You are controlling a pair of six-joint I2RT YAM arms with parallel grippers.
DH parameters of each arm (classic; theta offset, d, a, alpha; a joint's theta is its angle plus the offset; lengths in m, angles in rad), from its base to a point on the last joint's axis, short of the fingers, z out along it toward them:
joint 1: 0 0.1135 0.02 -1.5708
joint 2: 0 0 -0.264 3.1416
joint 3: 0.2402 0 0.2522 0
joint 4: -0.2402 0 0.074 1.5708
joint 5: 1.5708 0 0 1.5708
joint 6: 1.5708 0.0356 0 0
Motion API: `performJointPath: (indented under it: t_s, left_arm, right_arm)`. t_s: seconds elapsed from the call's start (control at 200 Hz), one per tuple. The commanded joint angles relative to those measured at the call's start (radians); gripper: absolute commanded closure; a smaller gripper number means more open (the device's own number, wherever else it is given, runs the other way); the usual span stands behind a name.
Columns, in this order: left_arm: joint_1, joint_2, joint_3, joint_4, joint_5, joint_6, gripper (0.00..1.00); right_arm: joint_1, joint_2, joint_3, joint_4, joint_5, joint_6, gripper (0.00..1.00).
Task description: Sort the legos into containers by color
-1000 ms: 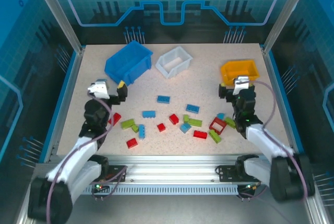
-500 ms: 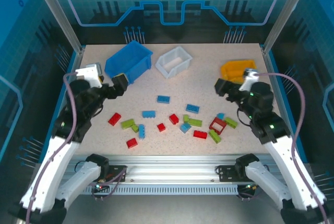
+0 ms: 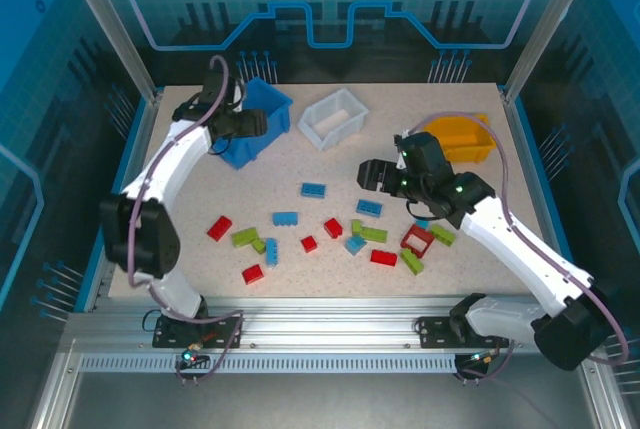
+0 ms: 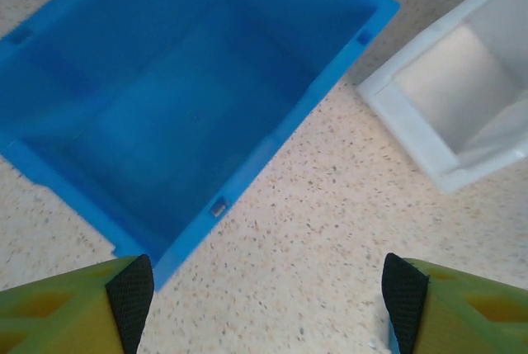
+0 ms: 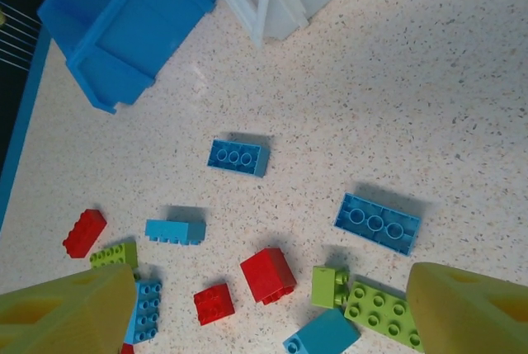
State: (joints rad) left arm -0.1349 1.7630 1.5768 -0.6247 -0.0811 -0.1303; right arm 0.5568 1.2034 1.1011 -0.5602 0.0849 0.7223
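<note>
The top camera sees the whole counter [image 3: 330, 169] from high up. Both wrist cameras look down close, sharing the blue bin [image 4: 190, 98].

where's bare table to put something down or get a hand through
Bare table lies behind the legos: the patch between the white bin and the orange bin, and the strip between the blue bin and the nearest legos. Crowded: the near middle, where legos lie scattered, thickest toward the right.

The left arm [image 3: 172, 167] reaches farther over the counter; the left gripper [image 3: 248, 125] now hangs above the blue bin [image 3: 270, 104]. The right gripper [image 3: 372, 175] moves from beside the orange bin [image 3: 462, 139] to above the central legos [image 3: 369, 207].
</note>
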Motion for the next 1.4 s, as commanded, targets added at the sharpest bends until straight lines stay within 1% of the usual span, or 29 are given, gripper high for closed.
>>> performJointPath:
  t_s: [0.0, 0.1, 0.27, 0.39, 0.51, 0.555, 0.605, 0.785, 0.96, 1.01, 1.11, 1.19, 1.26, 1.396]
  left_arm:
    - [0.008, 0.097, 0.104, -0.054, -0.01, 0.078, 0.23]
    - [0.006, 0.188, 0.18, -0.078, -0.029, 0.095, 0.23]
    - [0.007, 0.273, 0.24, -0.07, -0.055, 0.124, 0.24]
    - [0.007, 0.327, 0.278, -0.087, -0.064, 0.127, 0.28]
    - [0.007, 0.353, 0.282, -0.072, -0.044, 0.122, 0.39]
    - [0.007, 0.358, 0.283, -0.072, -0.042, 0.115, 0.41]
    - [0.005, 0.359, 0.279, -0.071, -0.039, 0.104, 0.43]
    - [0.005, 0.347, 0.263, -0.051, 0.0, 0.058, 0.58]
    - [0.001, 0.328, 0.235, -0.021, 0.037, 0.001, 0.62]
    - [0.001, 0.326, 0.234, -0.014, 0.059, -0.012, 0.64]
    - [-0.01, 0.325, 0.235, -0.001, 0.091, -0.032, 0.7]
    - [-0.019, 0.322, 0.235, 0.005, 0.104, -0.059, 0.72]
    - [-0.026, 0.319, 0.236, 0.011, 0.125, -0.091, 0.76]
    - [-0.05, 0.326, 0.24, 0.019, 0.149, -0.125, 0.79]
  right_arm:
    - [-0.02, 0.072, 0.069, 0.015, -0.045, 0.029, 0.12]
    - [-0.06, 0.171, 0.119, 0.048, -0.079, 0.052, 0.12]
    - [-0.112, 0.366, 0.252, 0.072, -0.112, 0.074, 0.12]
    - [-0.153, 0.507, 0.345, 0.079, -0.129, 0.112, 0.14]
    - [-0.188, 0.646, 0.442, 0.09, -0.164, 0.159, 0.18]
    - [-0.193, 0.698, 0.482, 0.087, -0.169, 0.171, 0.2]
    - [-0.198, 0.755, 0.536, 0.075, -0.165, 0.182, 0.21]
    - [-0.203, 0.955, 0.743, 0.038, -0.153, 0.207, 0.23]
    - [-0.202, 1.116, 0.943, -0.023, -0.147, 0.217, 0.27]
    - [-0.204, 1.175, 0.989, -0.045, -0.139, 0.214, 0.27]
    - [-0.204, 1.236, 1.066, -0.071, -0.13, 0.202, 0.3]
    - [-0.204, 1.276, 1.125, -0.099, -0.124, 0.188, 0.35]
    - [-0.203, 1.3, 1.162, -0.128, -0.111, 0.179, 0.39]
    - [-0.202, 1.316, 1.203, -0.205, -0.078, 0.152, 0.62]
